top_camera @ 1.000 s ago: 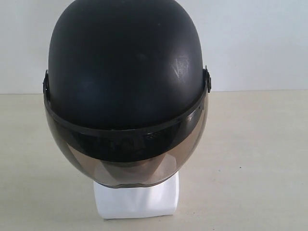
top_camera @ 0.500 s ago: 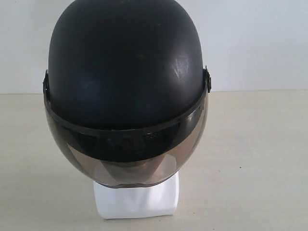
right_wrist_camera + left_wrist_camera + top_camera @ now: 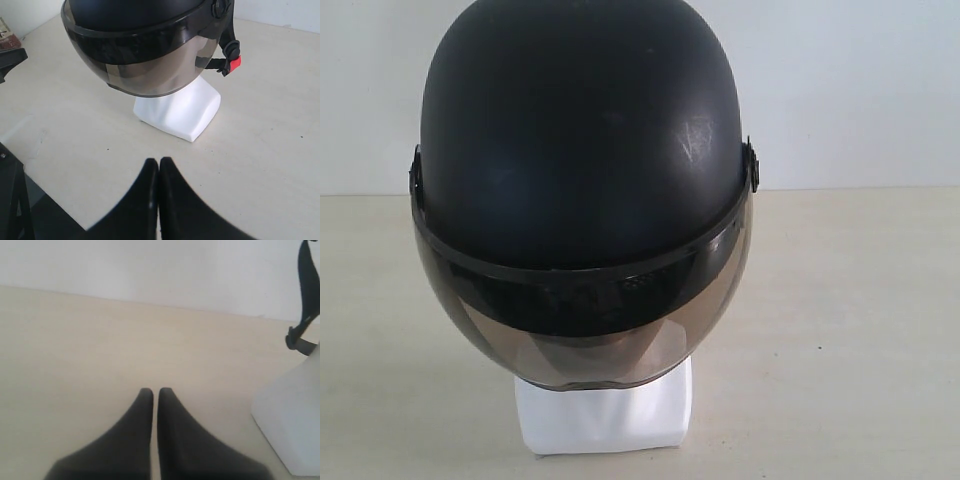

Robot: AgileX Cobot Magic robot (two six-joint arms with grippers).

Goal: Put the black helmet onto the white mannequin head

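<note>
The black helmet [image 3: 580, 150] sits on the white mannequin head [image 3: 605, 415], its smoky visor down over the face, so only the white base shows below it. The right wrist view shows the same helmet [image 3: 135, 30], the base [image 3: 180, 112] and the red buckle [image 3: 235, 63] hanging at the side. My right gripper [image 3: 158, 161] is shut and empty over the table, short of the base. My left gripper [image 3: 155, 391] is also shut on nothing, beside a corner of the base [image 3: 292, 425] with a black chin strap [image 3: 306, 290] dangling above it. Neither gripper appears in the exterior view.
The beige table [image 3: 850, 330] runs back to a white wall [image 3: 840, 90]. Dark equipment [image 3: 10, 55] sits at the table's edge in the right wrist view, and a black frame part [image 3: 12, 200] stands below that edge.
</note>
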